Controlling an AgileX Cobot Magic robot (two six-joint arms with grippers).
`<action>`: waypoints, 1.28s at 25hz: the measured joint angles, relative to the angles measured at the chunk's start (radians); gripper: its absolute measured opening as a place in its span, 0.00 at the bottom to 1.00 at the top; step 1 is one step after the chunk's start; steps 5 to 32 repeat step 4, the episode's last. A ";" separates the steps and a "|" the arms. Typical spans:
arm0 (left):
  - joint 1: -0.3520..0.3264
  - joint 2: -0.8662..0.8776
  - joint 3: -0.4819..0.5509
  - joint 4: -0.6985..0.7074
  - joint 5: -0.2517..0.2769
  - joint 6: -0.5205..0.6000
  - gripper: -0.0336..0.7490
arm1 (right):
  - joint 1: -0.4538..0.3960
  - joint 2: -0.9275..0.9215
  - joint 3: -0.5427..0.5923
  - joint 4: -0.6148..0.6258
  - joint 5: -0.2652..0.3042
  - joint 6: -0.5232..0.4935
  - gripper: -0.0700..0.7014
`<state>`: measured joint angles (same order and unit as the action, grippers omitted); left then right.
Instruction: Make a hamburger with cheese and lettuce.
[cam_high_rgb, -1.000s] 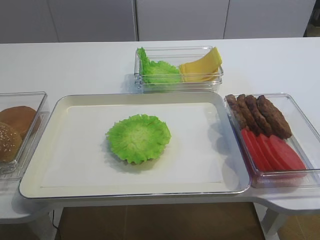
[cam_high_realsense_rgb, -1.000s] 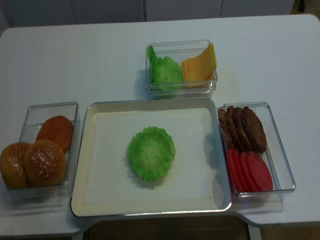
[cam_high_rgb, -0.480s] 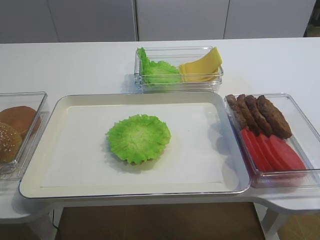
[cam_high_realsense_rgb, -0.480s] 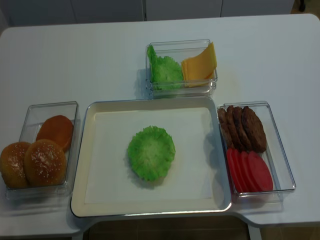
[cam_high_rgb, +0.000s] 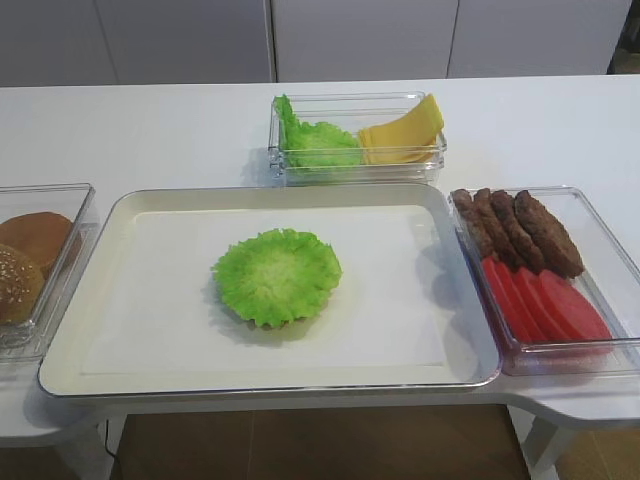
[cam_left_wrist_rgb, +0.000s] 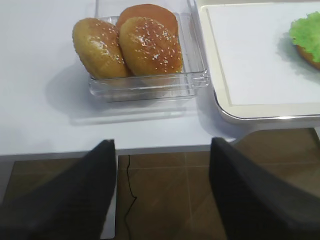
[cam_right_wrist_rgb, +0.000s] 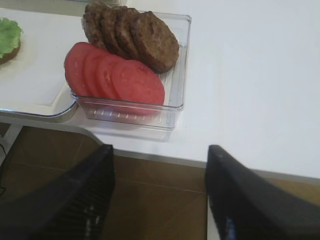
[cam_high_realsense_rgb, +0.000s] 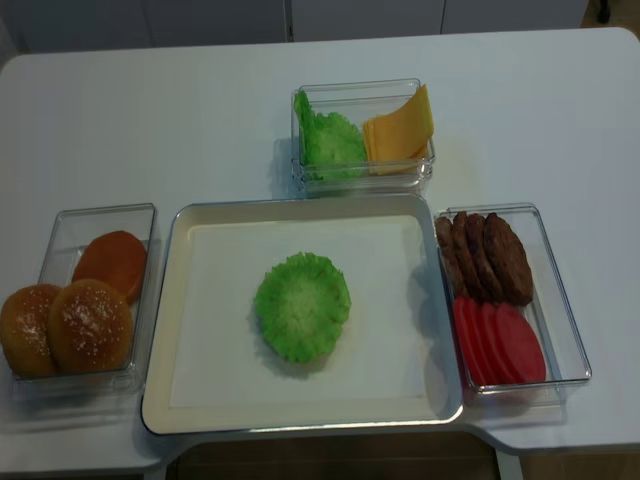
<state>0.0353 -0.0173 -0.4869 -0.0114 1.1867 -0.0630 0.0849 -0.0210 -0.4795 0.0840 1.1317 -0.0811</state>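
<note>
Lettuce, a bright green ruffled leaf (cam_high_rgb: 276, 276), covers the round brown-rimmed bun half (cam_right_wrist_rgb: 7, 54) mid-tray. Cheese comes next, I judge: my right hand (cam_right_wrist_rgb: 160, 192), released and empty off the bench's near edge, must reach the far container's pale-yellow square slices (cam_high_rgb: 404, 129). Left hand (cam_left_wrist_rgb: 162, 192) likewise released.

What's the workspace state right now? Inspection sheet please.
Surface: white table, tray with white liner in the middle.
Job's things: lettuce on the liner, covering a bun half whose brown edge shows beneath; cheese stacked in the far bin beside spare lettuce.
Clutter: patties and red slices in the right bin; sesame buns in the left bin.
Grippers: left gripper and right gripper open, empty, off the table's near edge.
Cables: one thin cable on the floor.
Surroundings: pale cabinets behind.
</note>
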 joint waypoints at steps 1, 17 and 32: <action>0.000 0.000 0.000 0.000 0.000 0.000 0.60 | 0.000 0.000 0.000 0.000 0.000 0.000 0.66; 0.000 0.000 0.000 0.000 0.000 0.000 0.60 | 0.000 0.000 0.000 0.000 0.000 0.000 0.66; 0.000 0.000 0.000 0.000 0.000 0.000 0.60 | 0.000 0.000 0.000 0.000 0.000 0.000 0.66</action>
